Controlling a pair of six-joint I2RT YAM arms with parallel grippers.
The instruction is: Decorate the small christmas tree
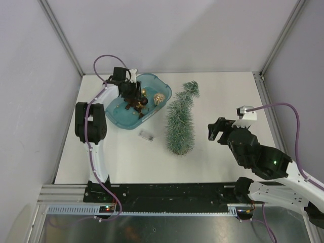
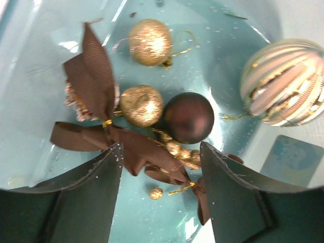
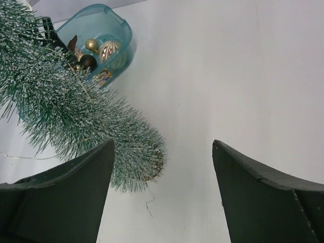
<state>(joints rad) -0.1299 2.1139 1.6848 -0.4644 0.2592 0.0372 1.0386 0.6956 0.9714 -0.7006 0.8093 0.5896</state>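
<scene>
The small christmas tree (image 1: 180,121) lies on its side on the white table, tip toward the back, wooden base toward me. In the right wrist view the tree (image 3: 76,116) lies left of my open, empty right gripper (image 3: 163,147), which hovers to the right of its base (image 1: 217,130). My left gripper (image 1: 134,100) is open inside the teal tub (image 1: 161,83). In the left wrist view its jaws (image 2: 161,167) straddle a brown ribbon ornament (image 2: 136,152). Beside it lie two gold glitter baubles (image 2: 142,105), a dark bauble (image 2: 188,117) and a striped gold bauble (image 2: 283,83).
A small clear object (image 1: 147,135) lies on the table between the tub and the tree. Grey walls with metal posts enclose the table on three sides. The aluminium rail (image 1: 152,195) with the arm bases runs along the near edge.
</scene>
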